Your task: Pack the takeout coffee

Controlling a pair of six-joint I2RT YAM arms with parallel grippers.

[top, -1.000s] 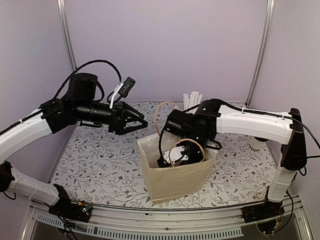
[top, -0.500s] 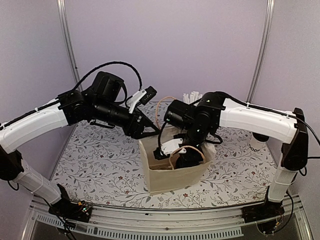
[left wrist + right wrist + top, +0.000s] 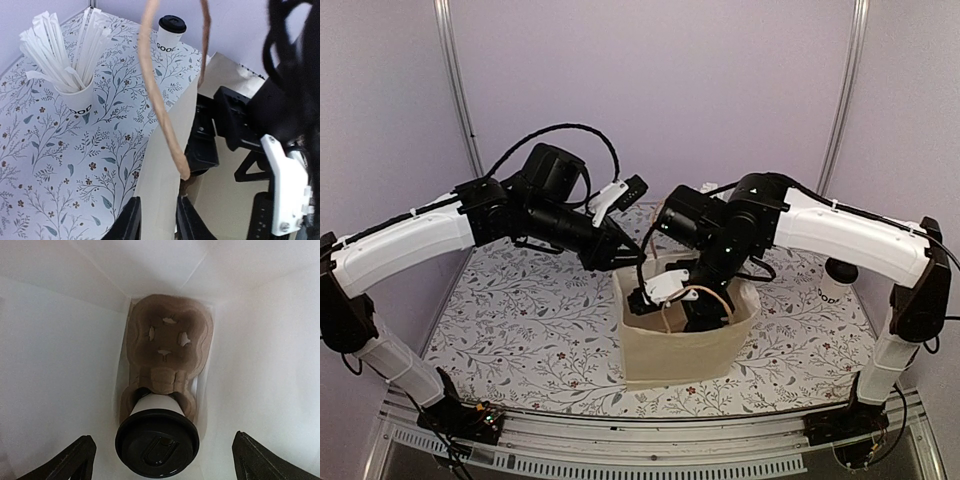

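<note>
A takeout coffee (image 3: 157,440), white with a black lid, stands in a brown pulp carrier (image 3: 170,335) at the bottom of the beige paper bag (image 3: 680,350). My right gripper (image 3: 162,462) hangs open inside the bag just above that cup, one finger on each side, touching nothing. A second takeout coffee (image 3: 171,30) stands on the table beyond the bag, also showing at the far right (image 3: 835,285). My left gripper (image 3: 156,222) straddles the bag's left wall (image 3: 160,190) near a brown handle (image 3: 160,110); its jaws are narrow, and a gap still shows.
A white cup of long white straws (image 3: 75,95) stands on the flowered tablecloth (image 3: 520,320) behind the bag. Both arms crowd over the bag's mouth. Purple walls close in the back and sides.
My left arm swung right and down to the bag's left rim and its jaws narrowed around the wall. My right gripper opened wide inside the bag. The bag shifted slightly right.
</note>
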